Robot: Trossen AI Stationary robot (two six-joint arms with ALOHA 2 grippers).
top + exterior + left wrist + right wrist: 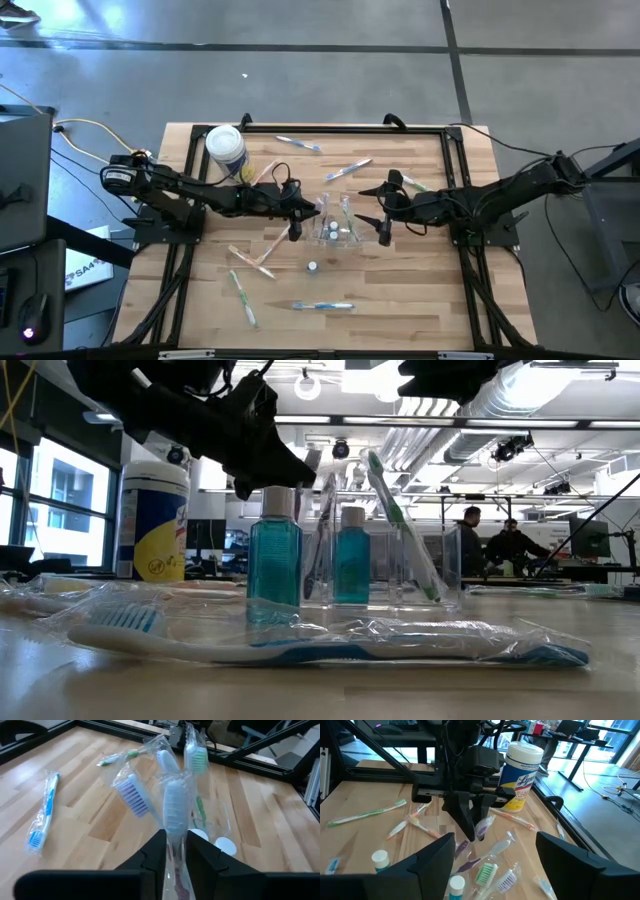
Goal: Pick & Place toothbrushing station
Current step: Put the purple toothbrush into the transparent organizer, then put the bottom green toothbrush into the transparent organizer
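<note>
The clear cup stands on the wooden table at its middle, with several wrapped toothbrushes leaning in it heads up and white-capped bottles inside. Coming from the table's left, my left gripper is at the cup's left side, shut on one wrapped toothbrush. My right gripper hovers open at the cup's right side, touching nothing. A teal bottle stands on its base in front of the cup. My left gripper pinches the wrapped toothbrush just below its head between its two fingers, through the clear wrapper. The fingers slant slightly down from the table's left and lie across the brush. The head sticks out past the fingertips, and the handle slants down below them.
A white-lidded canister with a yellow label stands at the far left. Loose wrapped toothbrushes lie around: blue near the front edge, green, pink crossed, others at the far side.
</note>
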